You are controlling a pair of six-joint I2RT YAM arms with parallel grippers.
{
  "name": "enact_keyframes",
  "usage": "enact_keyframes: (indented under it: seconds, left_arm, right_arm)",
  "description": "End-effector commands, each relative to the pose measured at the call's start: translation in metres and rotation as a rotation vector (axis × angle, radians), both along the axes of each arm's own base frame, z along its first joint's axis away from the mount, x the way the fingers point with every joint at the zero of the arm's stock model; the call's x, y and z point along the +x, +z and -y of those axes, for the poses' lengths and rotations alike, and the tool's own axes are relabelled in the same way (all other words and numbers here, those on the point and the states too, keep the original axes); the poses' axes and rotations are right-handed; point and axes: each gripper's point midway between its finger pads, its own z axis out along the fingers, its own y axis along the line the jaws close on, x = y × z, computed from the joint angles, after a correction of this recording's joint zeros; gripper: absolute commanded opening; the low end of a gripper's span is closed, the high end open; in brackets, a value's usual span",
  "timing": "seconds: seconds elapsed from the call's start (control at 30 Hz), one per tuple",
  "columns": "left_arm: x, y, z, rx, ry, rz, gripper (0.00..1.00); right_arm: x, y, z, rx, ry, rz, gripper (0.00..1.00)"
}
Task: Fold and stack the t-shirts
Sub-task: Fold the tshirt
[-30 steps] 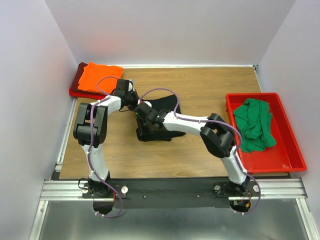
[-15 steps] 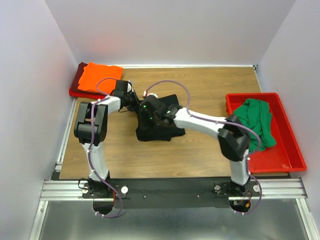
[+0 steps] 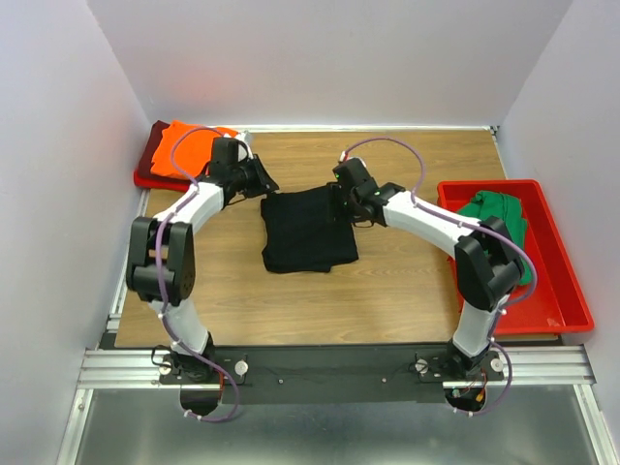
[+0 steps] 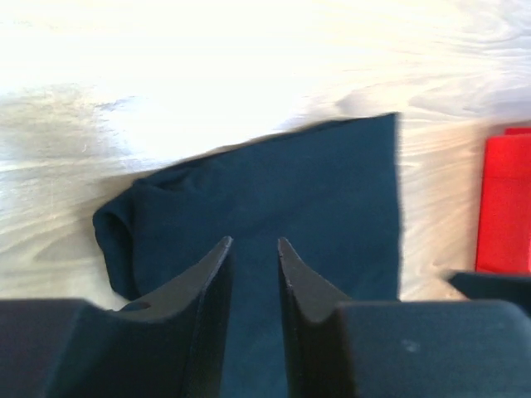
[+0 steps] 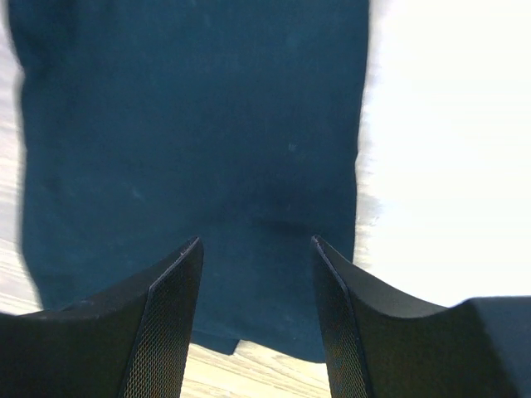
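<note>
Black shirt (image 3: 308, 231) lies folded flat, a neat rectangle, mid-table (image 3: 407, 281). Left gripper (image 4: 255, 241) hovers over its far-left corner with the jaws a little apart and nothing between them. Right gripper (image 5: 257, 240) is over the far-right edge, jaws wide apart, also empty. Orange shirt (image 3: 189, 145) is stacked on the dark red shirt (image 3: 152, 153) in the far-left corner. Green shirt (image 3: 499, 208) sits crumpled in the bin (image 3: 557, 300) on the right.
</note>
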Motion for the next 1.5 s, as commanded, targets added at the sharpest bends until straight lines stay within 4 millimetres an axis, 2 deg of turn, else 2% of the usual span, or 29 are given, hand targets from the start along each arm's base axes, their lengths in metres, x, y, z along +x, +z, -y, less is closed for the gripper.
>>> enact_keyframes:
  seconds: [0.0,0.1,0.2,0.3,0.33,0.4,0.5,0.53,0.57,0.6,0.63,0.67,0.7,0.73,0.8,0.83,0.9,0.93,0.97,1.0,1.03,1.07,1.1,1.13,1.23,1.3,1.33,1.4,1.47]
  left_arm:
    - [-0.027,0.014,-0.003,0.031,0.008,0.008,0.22]
    - [-0.06,-0.005,0.003,0.043,0.011,-0.041,0.14]
    - [-0.093,-0.038,0.007,0.042,0.021,-0.106,0.1]
    - [-0.105,-0.056,0.01,0.033,0.041,-0.133,0.07]
    - [-0.115,-0.072,0.008,0.037,0.054,-0.179,0.05]
    - [-0.117,-0.087,0.003,0.057,0.08,-0.214,0.02]
    - [-0.109,-0.096,-0.001,0.089,0.104,-0.218,0.0]
    - [-0.096,-0.091,-0.005,0.115,0.124,-0.198,0.0]
    - [-0.091,-0.099,-0.008,0.151,0.126,-0.209,0.0]
    - [-0.086,-0.104,-0.015,0.198,0.144,-0.22,0.0]
    - [-0.064,-0.099,-0.015,0.226,0.153,-0.194,0.0]
    - [-0.054,-0.098,-0.019,0.253,0.167,-0.186,0.0]
    - [-0.031,-0.091,-0.019,0.275,0.183,-0.161,0.0]
    - [-0.02,-0.087,-0.017,0.28,0.181,-0.149,0.0]
    - [0.002,-0.077,-0.01,0.276,0.149,-0.117,0.07]
    - [0.024,-0.059,0.004,0.235,0.115,-0.074,0.15]
    - [0.04,-0.038,0.013,0.214,0.078,-0.023,0.25]
    - [0.052,-0.011,0.024,0.17,0.045,0.041,0.3]
    - [0.055,0.001,0.027,0.158,0.03,0.07,0.38]
    - [0.057,0.013,0.029,0.15,0.019,0.098,0.4]
    - [0.059,0.035,0.032,0.132,-0.007,0.151,0.41]
    - [0.059,0.043,0.033,0.124,-0.017,0.166,0.42]
    - [0.056,0.048,0.034,0.118,-0.021,0.169,0.43]
    - [0.048,0.052,0.03,0.115,-0.015,0.156,0.42]
    - [0.021,0.045,0.023,0.107,0.01,0.113,0.42]
    - [0.005,0.04,0.022,0.077,0.025,0.087,0.41]
    - [-0.011,0.036,0.024,0.044,0.005,0.083,0.4]
    - [-0.027,0.034,0.036,-0.026,-0.034,0.082,0.36]
    - [-0.044,0.017,0.041,-0.048,-0.066,0.038,0.34]
  right_arm:
    - [-0.015,-0.035,0.003,-0.077,0.045,-0.066,0.62]
    - [-0.022,-0.051,0.015,-0.124,0.024,-0.088,0.62]
    - [-0.031,-0.068,0.026,-0.17,0.026,-0.117,0.62]
    - [-0.044,-0.085,0.032,-0.2,0.037,-0.156,0.61]
    - [-0.047,-0.089,0.033,-0.212,0.04,-0.162,0.61]
    - [-0.061,-0.097,0.03,-0.239,0.065,-0.174,0.6]
    - [-0.084,-0.106,0.019,-0.249,0.112,-0.2,0.59]
    - [-0.101,-0.108,0.005,-0.247,0.166,-0.21,0.59]
    - [-0.11,-0.11,-0.002,-0.244,0.189,-0.219,0.58]
    - [-0.128,-0.108,-0.021,-0.222,0.244,-0.232,0.58]
    - [-0.137,-0.107,-0.031,-0.204,0.269,-0.244,0.58]
    - [-0.145,-0.104,-0.041,-0.185,0.3,-0.25,0.58]
    - [-0.158,-0.095,-0.063,-0.138,0.364,-0.263,0.58]
    - [-0.162,-0.092,-0.072,-0.117,0.385,-0.269,0.58]
    - [-0.158,-0.082,-0.085,-0.087,0.392,-0.25,0.59]
    - [-0.15,-0.069,-0.092,-0.066,0.384,-0.218,0.61]
    - [-0.138,-0.053,-0.092,-0.066,0.362,-0.163,0.64]
    - [-0.124,-0.035,-0.087,-0.042,0.332,-0.125,0.66]
    - [-0.116,-0.025,-0.083,-0.024,0.312,-0.107,0.66]
    - [-0.108,-0.016,-0.077,-0.007,0.288,-0.093,0.66]
    - [-0.089,-0.008,-0.063,0.007,0.23,-0.077,0.66]
    - [-0.077,0.009,-0.053,0.034,0.187,-0.043,0.66]
    - [-0.065,0.014,-0.043,0.036,0.15,-0.027,0.66]
    - [-0.042,0.019,-0.022,0.031,0.076,-0.007,0.66]
    - [-0.005,0.017,0.01,-0.022,0.0,0.027,0.66]
    - [0.005,0.008,0.021,-0.06,-0.012,0.026,0.66]
    - [0.009,0.002,0.026,-0.06,-0.017,0.009,0.66]
    - [0.007,-0.001,0.024,-0.045,-0.002,-0.003,0.64]
    - [0.004,0.003,0.017,-0.005,0.017,-0.012,0.56]
